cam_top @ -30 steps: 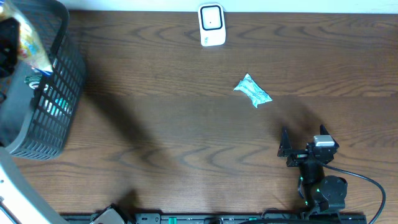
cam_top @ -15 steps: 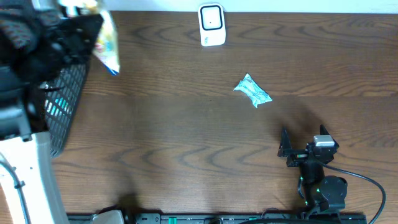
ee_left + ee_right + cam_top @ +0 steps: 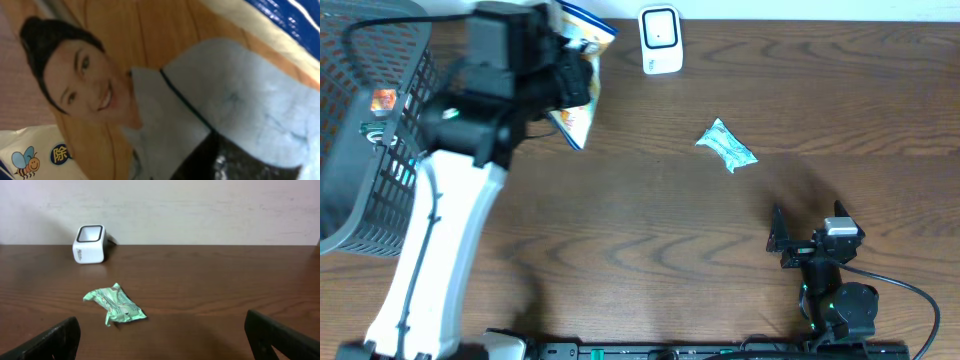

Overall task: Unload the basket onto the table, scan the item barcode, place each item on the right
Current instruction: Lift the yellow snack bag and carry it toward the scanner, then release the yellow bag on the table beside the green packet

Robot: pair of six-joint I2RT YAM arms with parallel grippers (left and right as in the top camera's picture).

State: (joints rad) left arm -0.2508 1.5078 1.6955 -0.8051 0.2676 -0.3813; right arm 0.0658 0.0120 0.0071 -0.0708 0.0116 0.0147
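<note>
Grips a printed packet (image 3: pixel 572 124) in the closed left end effector (image 3: pixel 570 85), near the scanner (image 3: pixel 660 40). Holds the right end effector (image 3: pixel 808 216) wide open, empty.

Left claw (image 3: pixel 574 88) grips the packet — near the scanner (image 3: pixel 660 40).

Your left arm (image 3: pixel 440 230): white, reaching up from the near-left edge, elbow high; left gripper (image 3: pixel 572 85) clamped tight on the packet (image 3: pixel 573 124). Your right arm (image 3: pixel 838 300): folded low, near-right; right gripper (image 3: pixel 808 216) jaws spread wide
</note>
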